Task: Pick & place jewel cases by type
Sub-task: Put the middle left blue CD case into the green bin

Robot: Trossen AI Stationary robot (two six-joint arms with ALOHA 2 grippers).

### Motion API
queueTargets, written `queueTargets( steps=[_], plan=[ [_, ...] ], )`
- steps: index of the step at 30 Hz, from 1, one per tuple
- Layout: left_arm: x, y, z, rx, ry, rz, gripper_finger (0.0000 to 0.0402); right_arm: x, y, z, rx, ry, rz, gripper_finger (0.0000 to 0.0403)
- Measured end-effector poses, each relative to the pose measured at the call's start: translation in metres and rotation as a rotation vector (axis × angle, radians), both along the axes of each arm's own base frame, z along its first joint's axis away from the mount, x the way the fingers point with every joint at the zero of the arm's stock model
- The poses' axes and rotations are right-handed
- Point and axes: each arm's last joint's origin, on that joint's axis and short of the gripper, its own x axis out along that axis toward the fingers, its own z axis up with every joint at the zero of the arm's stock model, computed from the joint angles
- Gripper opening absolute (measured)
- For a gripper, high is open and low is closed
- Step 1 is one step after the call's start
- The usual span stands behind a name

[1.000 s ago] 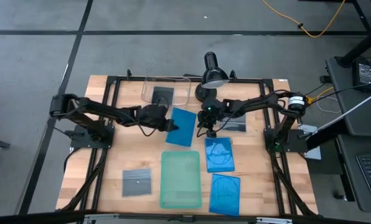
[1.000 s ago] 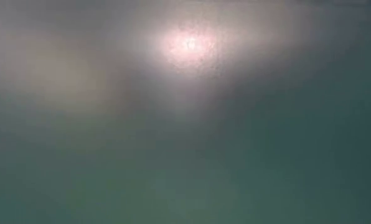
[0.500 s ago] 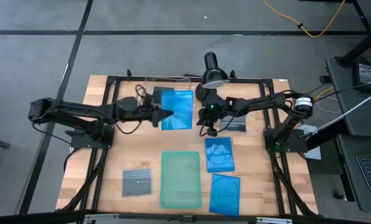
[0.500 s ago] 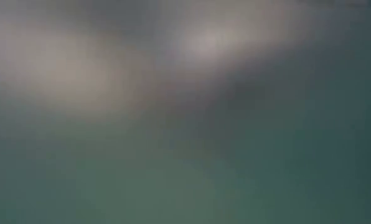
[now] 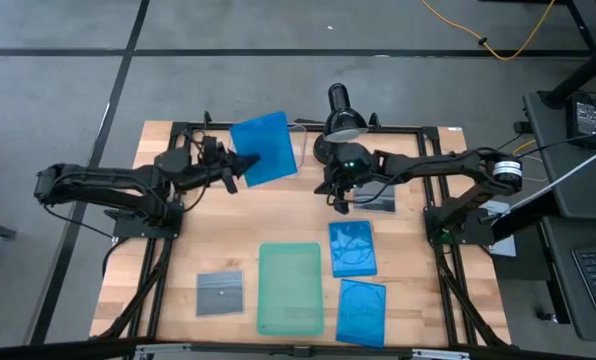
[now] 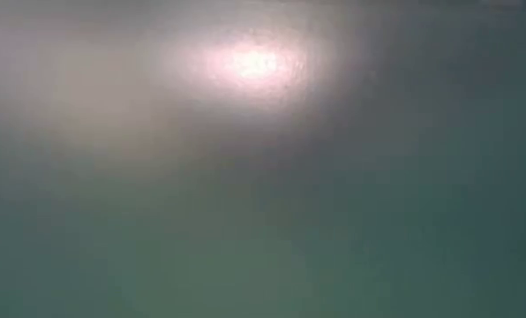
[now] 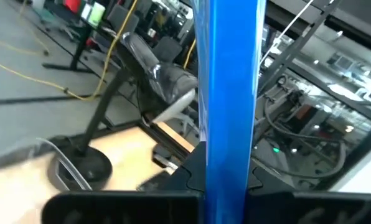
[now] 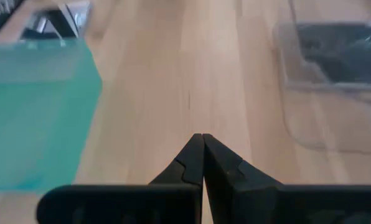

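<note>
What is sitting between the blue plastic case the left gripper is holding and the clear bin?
Nothing visible. The left gripper holds the translucent blue rectangular jewel case over the clear plastic bin; a dark case shows inside the bin in the right wrist view.

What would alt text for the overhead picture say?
The left pincer holds a translucent blue rectangular plastic case lifted over the wooden table's far edge. The right pincer hangs mid-table, near two more blue cases and a pale-green flat tray.

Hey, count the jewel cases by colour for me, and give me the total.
Blue jewel cases: 3, one held up by the left claw.
Grey-black jewel cases: 3, one inside the clear bin.
Total: 6.
</note>
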Motion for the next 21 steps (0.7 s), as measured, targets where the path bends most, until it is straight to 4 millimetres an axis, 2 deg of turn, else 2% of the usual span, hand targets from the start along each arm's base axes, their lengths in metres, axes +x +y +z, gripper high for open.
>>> queueTargets(
  steps=[7,14,21],
  plan=[
    [-0.001,0.000,0.033,0.159,0.103,0.009,0.0008,-0.008,0.008,0.026,-0.038,-0.088,-0.001,0.0010],
    [0.001,0.000,0.078,0.358,0.184,0.024,0.0008,-0.017,0.016,0.049,-0.061,-0.172,0.016,0.0010],
    [0.009,-0.010,0.100,0.630,0.293,-0.013,0.0008,-0.025,0.018,0.062,-0.073,-0.216,0.017,0.0010]
  ],
)
